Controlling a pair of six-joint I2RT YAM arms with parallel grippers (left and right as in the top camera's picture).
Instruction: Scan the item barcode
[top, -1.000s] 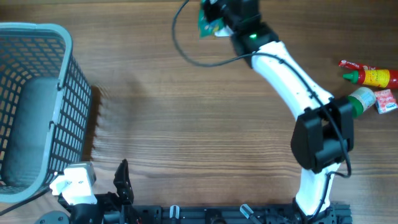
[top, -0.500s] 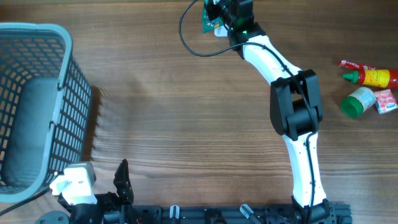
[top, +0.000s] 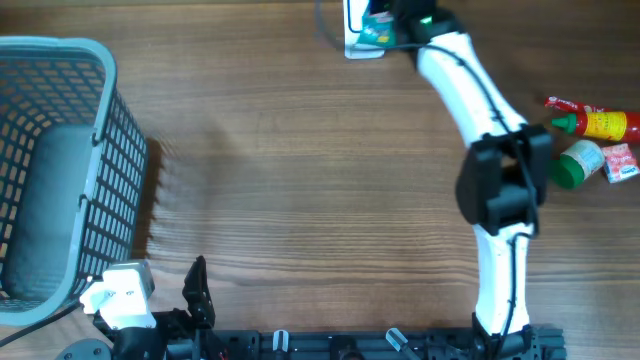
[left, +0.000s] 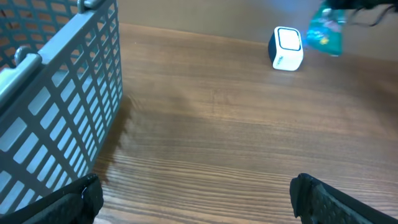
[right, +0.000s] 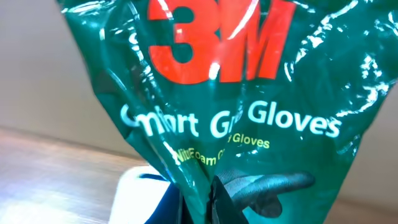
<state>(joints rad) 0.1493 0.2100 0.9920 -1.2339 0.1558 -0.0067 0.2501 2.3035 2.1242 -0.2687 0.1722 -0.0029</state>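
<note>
Glove packet (right: 217, 112) hangs clamped in the right claw (top: 388, 20).

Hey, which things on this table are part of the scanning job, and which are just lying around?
Part of the job:
gloves pack, held up at the end of the right arm
scanner, close by the pack

Just lying about:
basket
red bottle
green-capped jar
red packet
</note>
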